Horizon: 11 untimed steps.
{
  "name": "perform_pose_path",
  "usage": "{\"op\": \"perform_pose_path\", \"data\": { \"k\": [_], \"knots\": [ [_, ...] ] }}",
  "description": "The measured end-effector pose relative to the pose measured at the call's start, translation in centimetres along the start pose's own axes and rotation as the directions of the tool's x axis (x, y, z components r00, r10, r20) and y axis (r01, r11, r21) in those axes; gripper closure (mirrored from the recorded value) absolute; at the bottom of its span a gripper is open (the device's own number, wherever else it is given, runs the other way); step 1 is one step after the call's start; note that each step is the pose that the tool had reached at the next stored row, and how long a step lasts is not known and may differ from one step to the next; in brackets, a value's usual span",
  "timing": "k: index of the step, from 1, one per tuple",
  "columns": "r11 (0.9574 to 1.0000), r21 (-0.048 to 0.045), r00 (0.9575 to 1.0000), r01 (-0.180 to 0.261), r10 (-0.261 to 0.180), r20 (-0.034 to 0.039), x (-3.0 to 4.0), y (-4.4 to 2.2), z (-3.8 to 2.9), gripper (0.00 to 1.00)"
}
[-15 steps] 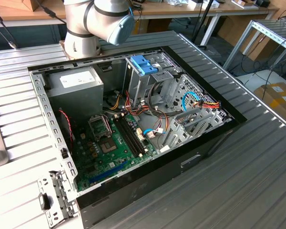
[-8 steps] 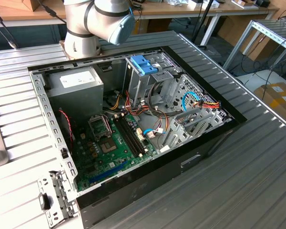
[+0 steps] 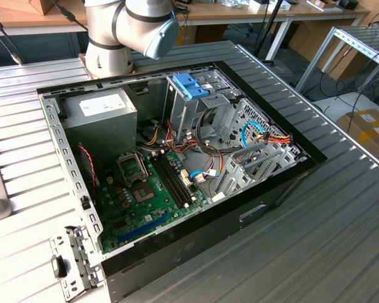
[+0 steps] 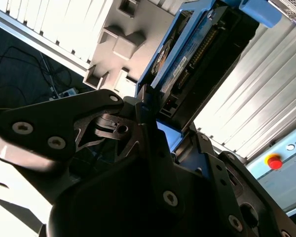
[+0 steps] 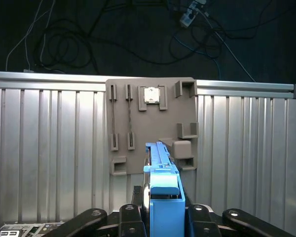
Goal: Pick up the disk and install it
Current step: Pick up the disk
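In both wrist views my gripper point(image 5: 161, 210) point(image 4: 154, 112) is shut on one end of the disk point(image 5: 159, 163) point(image 4: 183, 55). It is a flat grey drive framed by bright blue rails, seen edge-on in the first wrist view. The disk is held up over a grey holder plate point(image 5: 150, 106) point(image 4: 123, 44) with slots and pockets, which lies on the ribbed metal table point(image 5: 49, 148). In the exterior view the open computer case point(image 3: 271, 189) lies on its side. Its metal drive cage point(image 3: 205, 110) carries a fixed blue clip point(image 3: 191, 85).
Inside the case are a grey power-supply box point(image 3: 104, 107), a green motherboard point(image 3: 145, 196) and loose coloured cables point(image 3: 265, 136). The arm's base point(image 3: 110, 38) stands behind the case. A red stop button point(image 4: 273, 161) is near the table edge. Cables point(image 5: 89, 39) lie on the dark floor beyond.
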State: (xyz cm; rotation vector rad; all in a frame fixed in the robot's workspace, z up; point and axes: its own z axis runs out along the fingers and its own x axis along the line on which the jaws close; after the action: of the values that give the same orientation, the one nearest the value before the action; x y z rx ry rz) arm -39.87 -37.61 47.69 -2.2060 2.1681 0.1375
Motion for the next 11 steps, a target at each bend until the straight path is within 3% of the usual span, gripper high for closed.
{"op": "perform_pose_path", "data": {
  "k": [11],
  "knots": [
    [1.0,0.0,1.0,0.0,0.0,0.0,1.2,-0.02,-0.11,0.63]
  ]
}}
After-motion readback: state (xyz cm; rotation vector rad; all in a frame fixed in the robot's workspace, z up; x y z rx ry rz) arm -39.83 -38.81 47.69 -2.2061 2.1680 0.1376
